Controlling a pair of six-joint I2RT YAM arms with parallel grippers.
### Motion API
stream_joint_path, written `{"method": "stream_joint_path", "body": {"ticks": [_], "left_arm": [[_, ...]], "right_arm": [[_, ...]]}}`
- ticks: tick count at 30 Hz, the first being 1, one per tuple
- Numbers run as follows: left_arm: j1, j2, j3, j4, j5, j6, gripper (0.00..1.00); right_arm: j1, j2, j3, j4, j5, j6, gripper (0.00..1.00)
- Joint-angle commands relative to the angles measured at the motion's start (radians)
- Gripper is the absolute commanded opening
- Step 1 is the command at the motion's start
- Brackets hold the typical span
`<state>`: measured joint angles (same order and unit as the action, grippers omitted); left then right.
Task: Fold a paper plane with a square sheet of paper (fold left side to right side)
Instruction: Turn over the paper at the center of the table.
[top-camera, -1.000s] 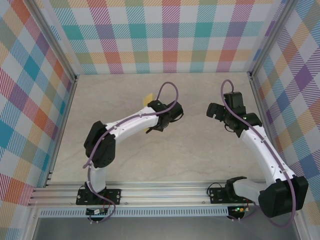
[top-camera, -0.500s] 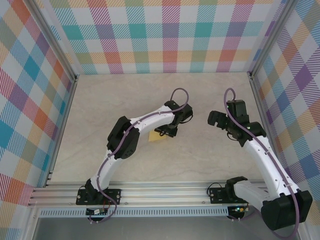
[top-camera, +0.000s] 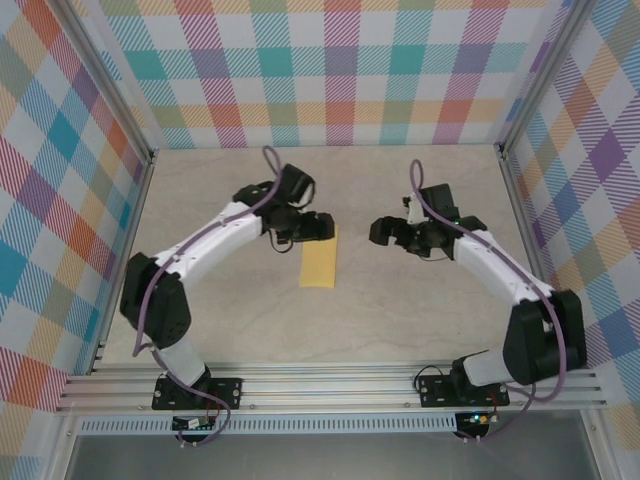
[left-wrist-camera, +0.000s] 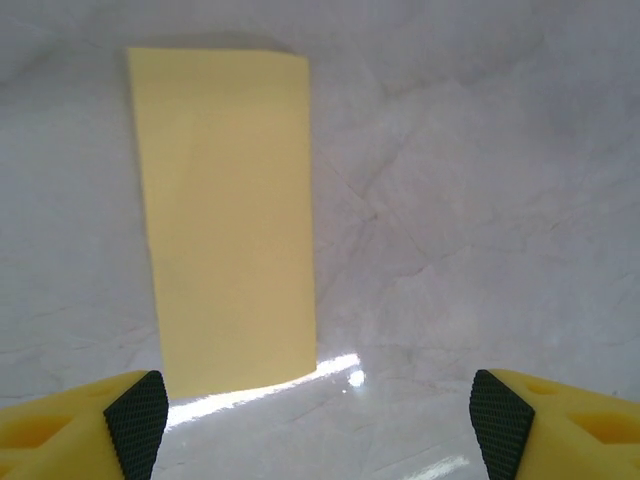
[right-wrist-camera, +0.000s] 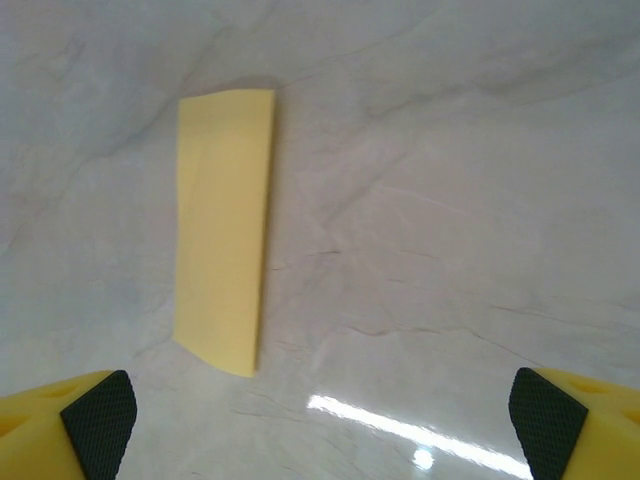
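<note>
The square sheet of paper (top-camera: 320, 265) lies flat on the table as a narrow yellow-orange rectangle, folded in half, long side running front to back. In the left wrist view the paper (left-wrist-camera: 225, 210) lies ahead and left of the jaws, and in the right wrist view the same paper (right-wrist-camera: 225, 250) lies ahead on the left. My left gripper (top-camera: 312, 228) hovers at the paper's far end, open, with nothing between its yellow fingers (left-wrist-camera: 120, 425). My right gripper (top-camera: 385, 232) hangs open a little to the paper's right, apart from it, fingers (right-wrist-camera: 95, 420) spread wide.
The pale marbled tabletop (top-camera: 400, 320) is walled by checked panels on three sides. An aluminium rail (top-camera: 330, 385) with both arm bases runs along the near edge. Bright light reflections (right-wrist-camera: 400, 430) glare on the table by the paper.
The left gripper opened, let go of the paper and now hovers at its far end. The paper now lies uncovered. The right gripper moved left, closer to the paper.
</note>
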<state>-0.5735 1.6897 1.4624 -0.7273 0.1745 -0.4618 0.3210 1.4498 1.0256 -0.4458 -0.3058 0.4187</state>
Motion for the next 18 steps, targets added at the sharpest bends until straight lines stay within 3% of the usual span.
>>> {"method": "stream_joint_path", "body": {"ticks": [1,8,18], "left_arm": [[0.086,-0.015,-0.149,0.178,0.176,-0.042,0.81],[0.188,0.005,-0.291,0.304,0.249,-0.068,0.76],[0.198,0.116,-0.300,0.346,0.284,-0.067,0.68]], "right_arm": [[0.075,0.134,0.106,0.134,-0.118,0.025,0.99],[0.131,0.453,0.326,0.231,-0.167,0.071,0.97],[0.153,0.694,0.514,0.196,-0.203,0.103,0.94]]}}
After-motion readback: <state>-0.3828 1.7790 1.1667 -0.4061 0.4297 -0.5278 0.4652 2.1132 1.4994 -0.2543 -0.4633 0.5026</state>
